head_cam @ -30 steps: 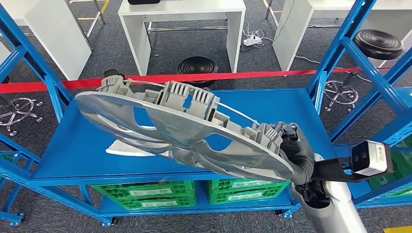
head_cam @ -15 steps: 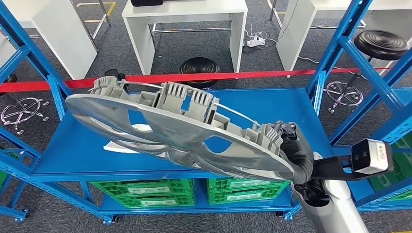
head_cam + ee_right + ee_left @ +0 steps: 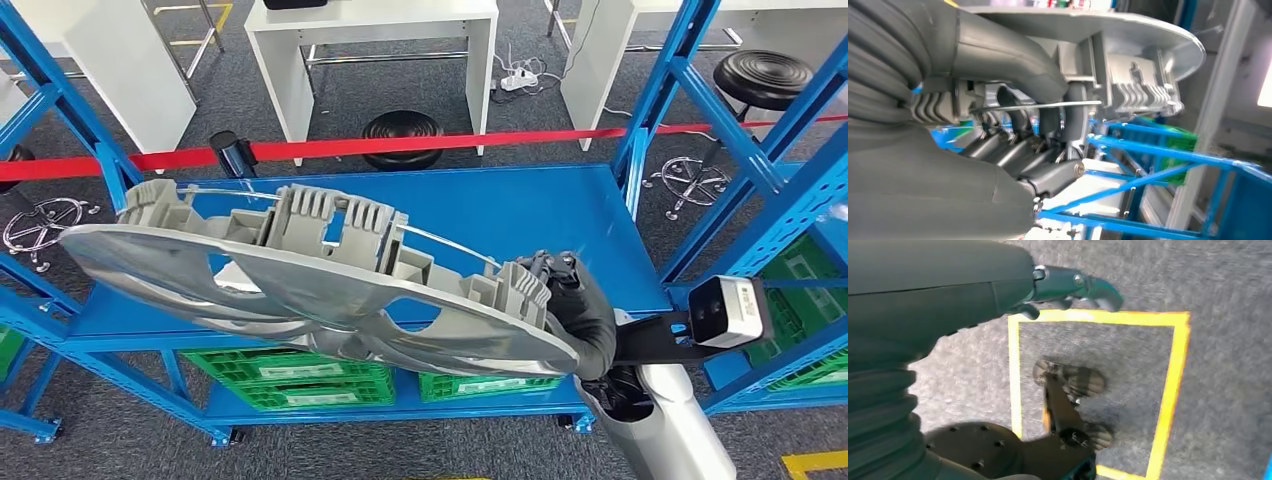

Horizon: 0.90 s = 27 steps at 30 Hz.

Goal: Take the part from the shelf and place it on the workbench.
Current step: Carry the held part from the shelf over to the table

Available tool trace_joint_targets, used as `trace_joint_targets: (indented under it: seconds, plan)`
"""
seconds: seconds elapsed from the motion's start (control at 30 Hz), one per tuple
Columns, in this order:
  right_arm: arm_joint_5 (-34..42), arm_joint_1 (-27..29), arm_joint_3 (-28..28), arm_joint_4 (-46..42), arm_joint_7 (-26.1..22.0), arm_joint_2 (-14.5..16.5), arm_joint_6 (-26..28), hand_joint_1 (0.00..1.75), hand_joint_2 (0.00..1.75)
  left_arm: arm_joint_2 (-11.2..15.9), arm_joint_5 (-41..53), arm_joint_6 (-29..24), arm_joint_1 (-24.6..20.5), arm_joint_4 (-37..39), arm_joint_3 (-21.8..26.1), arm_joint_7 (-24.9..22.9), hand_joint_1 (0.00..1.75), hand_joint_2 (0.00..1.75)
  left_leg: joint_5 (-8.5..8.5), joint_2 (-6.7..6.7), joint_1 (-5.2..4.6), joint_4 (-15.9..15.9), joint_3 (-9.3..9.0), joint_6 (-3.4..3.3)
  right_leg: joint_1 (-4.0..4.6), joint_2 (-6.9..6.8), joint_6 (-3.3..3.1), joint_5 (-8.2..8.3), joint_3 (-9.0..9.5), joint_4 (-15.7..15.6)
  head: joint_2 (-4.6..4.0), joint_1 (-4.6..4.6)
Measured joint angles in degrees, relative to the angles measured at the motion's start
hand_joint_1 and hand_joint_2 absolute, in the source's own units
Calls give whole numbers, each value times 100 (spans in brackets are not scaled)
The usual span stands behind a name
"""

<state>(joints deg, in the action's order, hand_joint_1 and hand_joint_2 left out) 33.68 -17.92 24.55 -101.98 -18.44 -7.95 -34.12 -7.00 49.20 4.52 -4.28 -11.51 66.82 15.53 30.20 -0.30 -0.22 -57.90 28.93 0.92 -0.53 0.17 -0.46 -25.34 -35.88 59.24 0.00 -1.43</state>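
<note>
Head view shows the whole scene shifted since a second ago: the blue shelf (image 3: 560,215) now sits higher and slightly more to the left, and the grey part (image 3: 310,285) reaches further toward the left edge. That reads as the robot itself backing off or turning, not as things moving on the shelf. The part is held in the air above the shelf's top deck, clear of it, gripped at its near end by the right hand (image 3: 575,315), whose fingers (image 3: 1013,145) curl tight around the ribbed housing. So the pick looks done and the carry to the table has begun; no table surface for the drop is identifiable yet. The left hand (image 3: 1073,287) hangs over the floor, fingers loosely apart, holding nothing. White labels on the green crates (image 3: 300,380) under the shelf are too small to read.
</note>
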Motion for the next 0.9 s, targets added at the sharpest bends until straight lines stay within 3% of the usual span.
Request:
trace_joint_targets:
  seconds: [0.07,0.1,0.17,0.23,0.27,0.3,0.33,0.37,0.43,0.5,0.6,0.67,0.73,0.77,0.83,0.9]
  plan:
    - [-5,-16,35,12,-9,13,13,175,175,2,0,-9,2,-2,0,2,0,175,-97,13,8,58,55,-71,1,3,74,42,-21,-13,0,-13]
    - [-6,-22,51,18,-12,14,15,175,175,3,0,-10,1,-4,0,2,0,175,-157,26,24,85,91,-117,4,5,101,-39,-61,49,0,-2]
    - [-8,-38,85,32,-20,14,21,175,175,-2,0,-12,0,-7,1,3,0,175,-283,52,51,121,195,-183,-4,8,140,-466,-230,487,0,30]
    - [-26,-44,114,54,-40,14,53,175,175,-3,1,-17,6,-9,1,3,0,175,-391,59,52,107,353,-205,-10,7,176,-938,-431,1202,0,56]
    - [-56,-41,128,67,-58,14,89,175,175,-3,2,-20,9,-9,2,3,0,175,-442,64,51,90,437,-203,-12,6,189,-1022,-461,1454,0,61]
    - [-119,-39,144,81,-86,15,144,175,175,-4,7,-22,11,-9,2,3,0,175,-490,67,52,67,523,-196,-14,6,197,-985,-402,1531,0,66]
    - [-214,-39,163,97,-128,16,218,175,175,-7,19,-24,13,-8,2,5,0,175,-534,70,53,38,607,-184,-18,4,198,-854,-232,1390,-1,71]
    - [-336,-40,186,113,-182,20,308,175,175,-11,36,-24,16,-8,2,11,0,175,-573,69,54,4,684,-166,-22,1,193,-709,39,1060,-1,76]
    - [-624,-50,246,154,-319,29,542,175,175,-19,73,-24,24,-7,2,36,0,175,-643,63,44,-64,802,-112,-10,0,150,-637,575,299,-1,79]
    - [-910,-70,298,216,-464,36,822,175,175,-25,91,-24,32,-7,2,81,0,175,-716,59,37,-96,851,-39,18,10,74,-700,750,-36,0,72]
    - [-1200,-103,348,289,-586,38,1180,175,175,-32,100,-24,45,-7,2,156,0,175,-759,45,60,-97,901,76,16,4,-59,-560,636,-55,0,67]
    - [-1291,-118,381,299,-580,38,1290,175,175,-44,105,-24,54,-4,2,187,0,175,-349,35,80,-449,1040,139,-4,-10,-128,-427,506,-70,0,44]
    - [-1347,-116,414,300,-566,38,1328,175,175,-54,119,-24,54,-3,2,198,0,175,212,33,90,-1182,1229,185,0,-11,-147,-298,339,-65,0,9]
    - [-1373,-113,430,300,-566,38,1337,175,175,-54,129,-24,52,-3,2,198,0,175,342,33,92,-1498,1269,198,2,-11,-143,-235,254,-61,0,4]
    - [-1436,-110,457,300,-576,38,1344,175,175,-54,163,-24,52,-3,2,193,0,175,243,33,92,-1635,1107,194,4,-11,-123,-121,99,-49,0,-3]
    - [-1523,-111,486,293,-588,39,1353,175,175,-53,190,-24,45,-4,2,184,0,175,17,29,88,-965,548,149,5,-10,-90,-20,-20,-35,0,-8]
